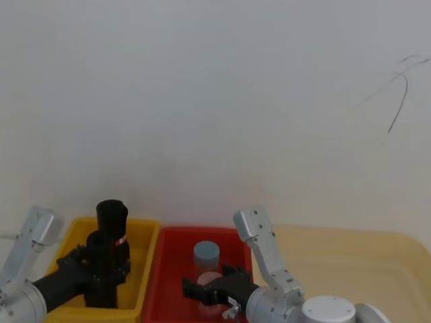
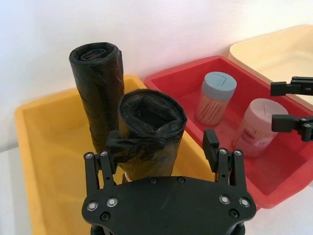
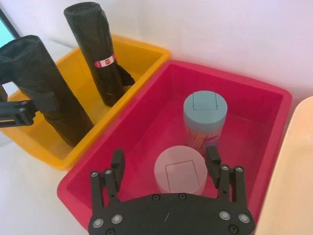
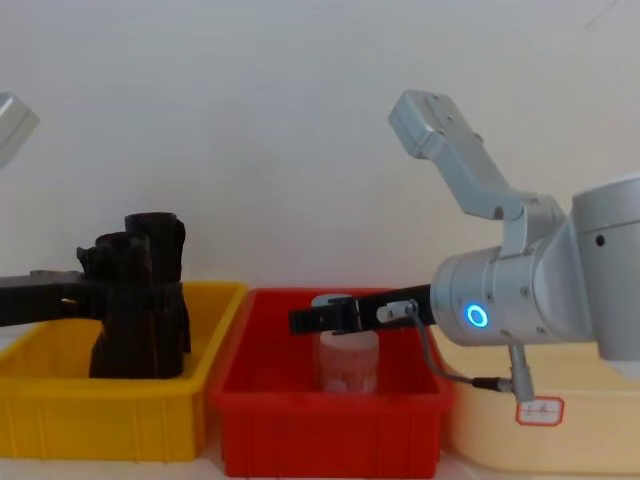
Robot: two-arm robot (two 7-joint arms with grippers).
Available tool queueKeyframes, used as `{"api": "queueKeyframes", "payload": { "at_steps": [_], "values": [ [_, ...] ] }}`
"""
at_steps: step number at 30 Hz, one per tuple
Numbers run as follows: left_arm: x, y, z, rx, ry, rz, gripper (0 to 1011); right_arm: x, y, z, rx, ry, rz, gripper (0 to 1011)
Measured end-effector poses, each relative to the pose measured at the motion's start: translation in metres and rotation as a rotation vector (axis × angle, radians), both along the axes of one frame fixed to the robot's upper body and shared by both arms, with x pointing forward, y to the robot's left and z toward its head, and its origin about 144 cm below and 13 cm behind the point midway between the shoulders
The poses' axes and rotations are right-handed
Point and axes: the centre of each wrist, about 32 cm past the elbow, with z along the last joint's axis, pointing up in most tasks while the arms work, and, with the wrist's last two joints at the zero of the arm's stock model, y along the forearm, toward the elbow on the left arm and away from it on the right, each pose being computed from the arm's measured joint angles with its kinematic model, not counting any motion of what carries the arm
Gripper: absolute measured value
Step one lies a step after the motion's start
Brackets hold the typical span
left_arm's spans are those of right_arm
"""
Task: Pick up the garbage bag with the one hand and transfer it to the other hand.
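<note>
Black crinkled-plastic garbage bag roll (image 2: 151, 122) stands inside the spread-open left gripper (image 2: 163, 143), a gap the chest view hides; right gripper (image 3: 165, 156) open over red bin (image 3: 220, 73).

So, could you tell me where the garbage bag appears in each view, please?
Head view: garbage bag lower left, before the labelled roll.
Chest view: far left.
Left wrist view: inside the open left gripper.
Right wrist view: beside the labelled roll.
Shared landmark: the yellow bin.

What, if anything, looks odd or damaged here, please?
Nothing stands out. The garbage bag and slimmer roll stand upright in the yellow bin, left gripper open around the bag; two jars stand in the red bin by the open right gripper.
</note>
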Motion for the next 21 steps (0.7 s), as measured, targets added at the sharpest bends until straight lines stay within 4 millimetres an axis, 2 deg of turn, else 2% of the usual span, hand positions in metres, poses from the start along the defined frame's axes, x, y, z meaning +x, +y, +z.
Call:
{"api": "queueKeyframes", "payload": {
  "at_steps": [21],
  "values": [
    [0.009, -0.012, -0.003, -0.005, -0.006, 0.002, 1002, 0.013, -0.001, -0.010, -0.036, 0.003, 0.004, 1000]
  ]
}}
